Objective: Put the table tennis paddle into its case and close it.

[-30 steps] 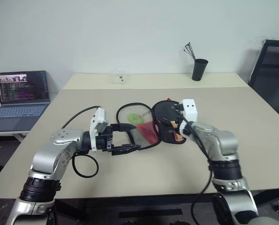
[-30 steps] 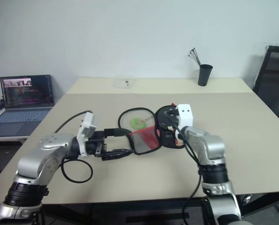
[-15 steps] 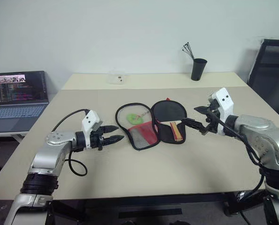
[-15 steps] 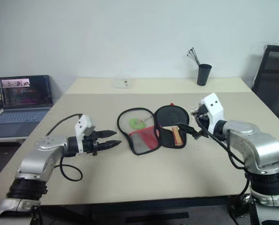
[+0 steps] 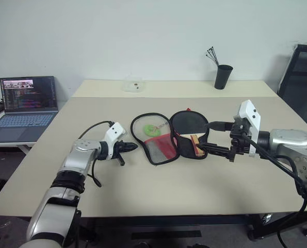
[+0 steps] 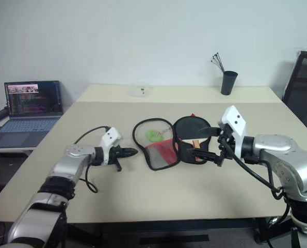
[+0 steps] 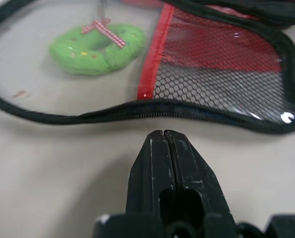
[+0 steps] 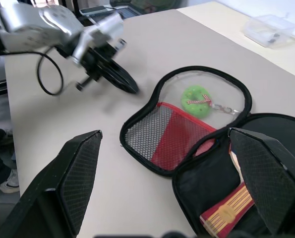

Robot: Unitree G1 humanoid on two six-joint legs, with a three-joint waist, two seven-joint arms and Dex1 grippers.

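The left end effector (image 5: 131, 147), fingers pressed together and empty, points at the case (image 5: 157, 135) just ahead of it on the counter (image 5: 143, 191). The case lies unzipped and spread flat: black rim, red mesh pocket, a green tag (image 7: 95, 45) under the clear flap. Beyond, the table tennis paddle (image 5: 190, 130) rests in the far half, striped handle toward the wide-open right end effector (image 5: 212, 137).

My beige table (image 5: 143, 196) carries the case (image 5: 166, 137) lying unzipped and flat at the frame's centre, with a second, paler table (image 5: 168, 89) butted behind it holding a clear plastic box (image 5: 132, 84) at upper centre and a black cup (image 5: 223, 76) of sticks at upper right.
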